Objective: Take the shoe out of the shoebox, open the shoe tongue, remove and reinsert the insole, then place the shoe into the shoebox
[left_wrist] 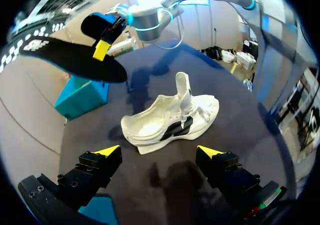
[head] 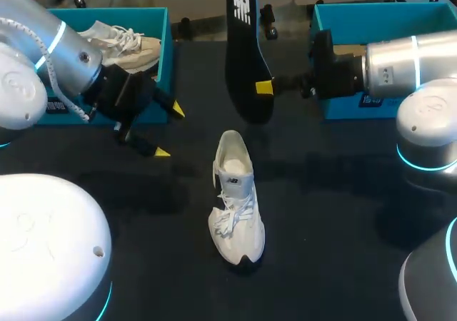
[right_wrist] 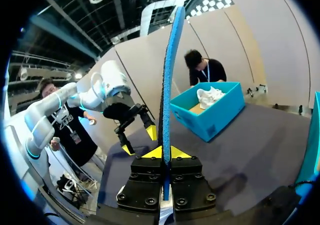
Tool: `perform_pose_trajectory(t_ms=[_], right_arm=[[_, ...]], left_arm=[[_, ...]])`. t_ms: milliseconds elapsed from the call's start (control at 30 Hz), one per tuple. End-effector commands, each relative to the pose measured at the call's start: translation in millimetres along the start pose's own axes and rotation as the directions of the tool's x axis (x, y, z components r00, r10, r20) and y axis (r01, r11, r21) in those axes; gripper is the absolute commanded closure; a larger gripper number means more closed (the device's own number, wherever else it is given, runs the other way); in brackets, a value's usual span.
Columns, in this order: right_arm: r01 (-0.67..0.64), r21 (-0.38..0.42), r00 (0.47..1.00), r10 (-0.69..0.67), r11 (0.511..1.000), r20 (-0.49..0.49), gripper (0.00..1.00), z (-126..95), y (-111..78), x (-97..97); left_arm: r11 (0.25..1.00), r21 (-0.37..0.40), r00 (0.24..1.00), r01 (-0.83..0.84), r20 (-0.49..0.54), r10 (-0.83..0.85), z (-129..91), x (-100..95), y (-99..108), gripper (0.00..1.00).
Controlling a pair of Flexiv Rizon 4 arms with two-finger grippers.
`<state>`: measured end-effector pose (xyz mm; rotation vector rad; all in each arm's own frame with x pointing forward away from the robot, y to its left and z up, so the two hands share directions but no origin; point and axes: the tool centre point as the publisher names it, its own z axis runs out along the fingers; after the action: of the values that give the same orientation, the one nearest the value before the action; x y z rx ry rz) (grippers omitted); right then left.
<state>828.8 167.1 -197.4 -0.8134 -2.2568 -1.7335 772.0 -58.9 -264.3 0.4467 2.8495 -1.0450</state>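
Note:
A white shoe (head: 235,200) rests on the black table, toe toward the front edge; in the left wrist view the shoe (left_wrist: 172,120) sits ahead of my left gripper (left_wrist: 157,151), tongue raised. My left gripper (head: 168,130) hangs open over the table, left of the shoe, with nothing between its fingers. My right gripper (head: 265,87) is shut on the black insole (head: 246,50), held up on edge above the table behind the shoe. In the right wrist view the insole (right_wrist: 169,80) rises edge-on from between the yellow tips (right_wrist: 163,152).
A teal shoebox (head: 136,43) at the back left holds another white shoe (head: 125,41). A second teal box (head: 371,21) stands at the back right, behind my right arm. White robot bases fill the front corners.

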Motion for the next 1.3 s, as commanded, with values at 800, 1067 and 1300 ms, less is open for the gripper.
perform_pose_trajectory(t_ms=[800, 1067, 1300], right_arm=[[0.01, -0.042, 0.997, -0.013, 0.999, -0.079, 1.0, 21, -49.7, -12.2], [0.01, -0.042, 0.997, -0.013, 0.999, -0.079, 1.0, 21, -49.7, -12.2], [0.01, -0.042, 0.997, -0.013, 0.999, -0.079, 1.0, 21, -49.7, -12.2]], left_arm=[[0.965, -0.106, 0.971, 0.239, -0.008, -0.241, 28, 9.3, 9, 0.0], [0.965, -0.106, 0.971, 0.239, -0.008, -0.241, 28, 9.3, 9, 0.0], [0.965, -0.107, 0.97, 0.239, -0.027, -0.243, 30, 11.3, 8, 0.0]])
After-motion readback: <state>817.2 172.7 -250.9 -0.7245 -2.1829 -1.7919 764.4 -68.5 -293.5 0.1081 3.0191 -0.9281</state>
